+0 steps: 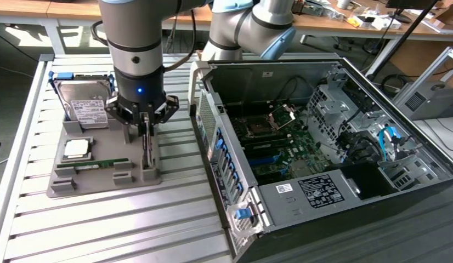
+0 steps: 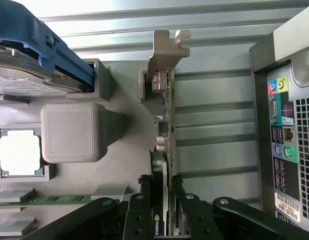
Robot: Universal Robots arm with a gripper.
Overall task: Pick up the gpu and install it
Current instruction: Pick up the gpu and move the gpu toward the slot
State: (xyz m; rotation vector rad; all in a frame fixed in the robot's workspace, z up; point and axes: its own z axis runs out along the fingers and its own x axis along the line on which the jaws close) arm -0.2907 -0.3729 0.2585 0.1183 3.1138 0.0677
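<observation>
The gpu (image 1: 147,150) is a thin card standing on edge in the grey holder (image 1: 102,181), on the side nearest the computer case. In the wrist view the gpu (image 2: 163,115) runs away from me, and its silvery bracket (image 2: 167,50) sits at the far end by a holder slot. My gripper (image 1: 143,125) hangs straight down over it. The black fingers (image 2: 144,192) sit against both faces of the card's near end, so the gripper (image 2: 161,181) is shut on it. The card's lower edge still rests in the holder.
The holder also carries a hard drive (image 1: 84,101) in a blue frame, a CPU (image 1: 77,148) and a green memory stick (image 1: 95,163). The open computer case (image 1: 314,137) lies to the exterior view's right on the slatted metal table (image 1: 102,230), motherboard exposed.
</observation>
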